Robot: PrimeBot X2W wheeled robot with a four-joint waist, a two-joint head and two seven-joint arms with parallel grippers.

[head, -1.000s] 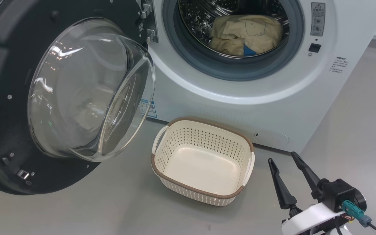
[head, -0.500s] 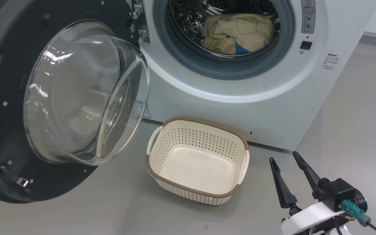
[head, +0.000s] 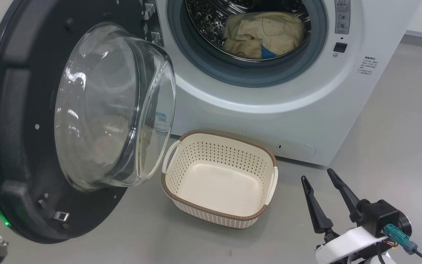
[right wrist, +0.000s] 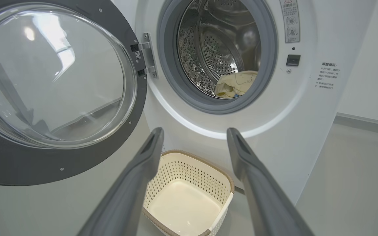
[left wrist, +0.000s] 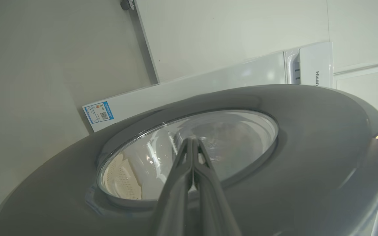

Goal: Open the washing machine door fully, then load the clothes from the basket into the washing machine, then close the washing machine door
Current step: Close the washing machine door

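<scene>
White front-loading washing machine (head: 255, 110), its round black-rimmed glass-bowl door (head: 17, 110) standing open.
Cream perforated plastic basket (head: 225, 157) empty; soft cream-yellow clothes (head: 266, 33) lie in the drum. The door is likely stiff and heavy: push its rim, not the slick glass. Left gripper (left wrist: 193, 142) pinched shut by its outer face; right gripper (head: 316, 175) spread wide, empty.

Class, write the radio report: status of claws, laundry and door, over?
Left claw shut at door's outer face; right claw open, empty. Clothes in drum, basket empty, door open. Nothing across the seal.
</scene>
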